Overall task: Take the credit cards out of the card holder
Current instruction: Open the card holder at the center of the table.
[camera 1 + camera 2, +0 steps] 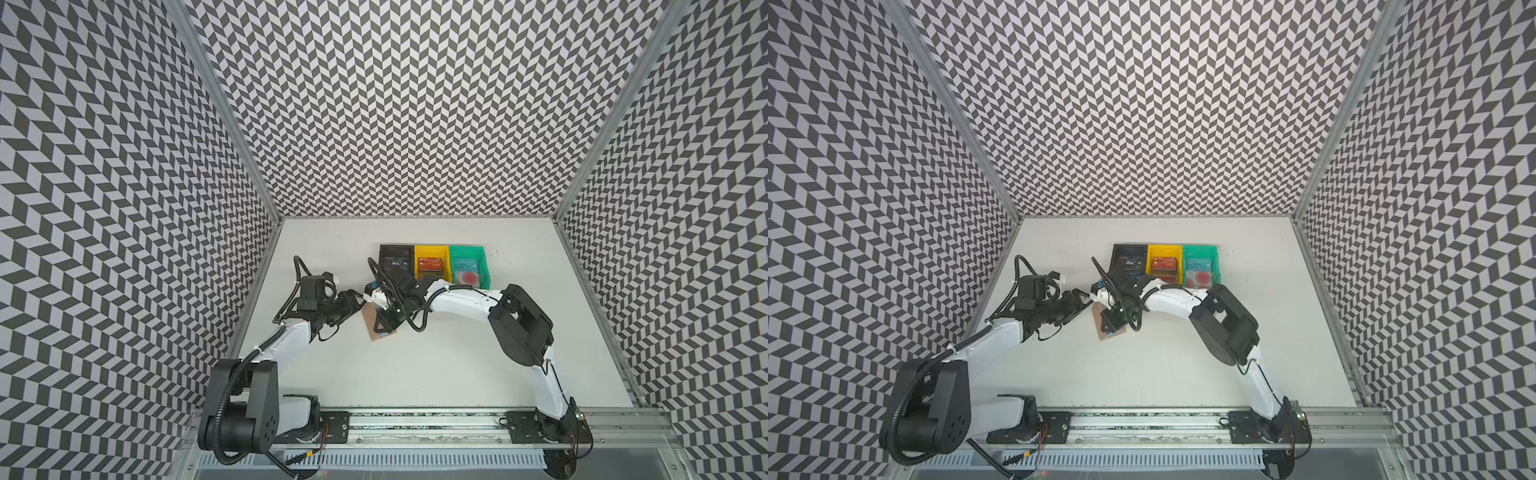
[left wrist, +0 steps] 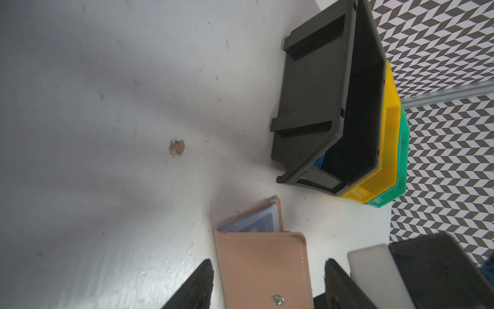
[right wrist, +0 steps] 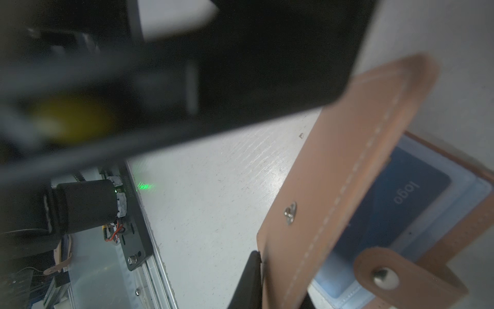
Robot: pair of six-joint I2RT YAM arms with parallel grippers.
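On the left of the white table (image 1: 457, 365), the left gripper (image 2: 268, 263) has its jaws wide apart. One finger sits on each side of the card holder's cover (image 2: 262, 264), close to it. The left wrist view shows a small gap on both sides. A little brown spot (image 2: 176, 147) marks the table nearby.

The tan card holder (image 1: 369, 323) lies in the middle of the table, in front of the bins. It is open, with the cover tilted up. A blue card (image 3: 395, 214) with the word "logo" is inside a clear sleeve (image 3: 470, 192). The snap tab (image 3: 395, 275) lies over it.

The right gripper (image 1: 385, 323) pinches the edge of the cover with its jaws close together. In both top views it hides much of the holder.

Behind, three bins stand in a row, touching. The black bin (image 1: 397, 248) has a black card (image 1: 395, 262). The yellow bin (image 1: 432, 248) has a red-orange card (image 1: 430, 265). The green bin (image 1: 467, 249) has a teal card (image 1: 465, 266) and a pale card (image 1: 468, 277) with a red circle. The right arm (image 1: 461, 301) crosses in front of the bins and hides their near edges.
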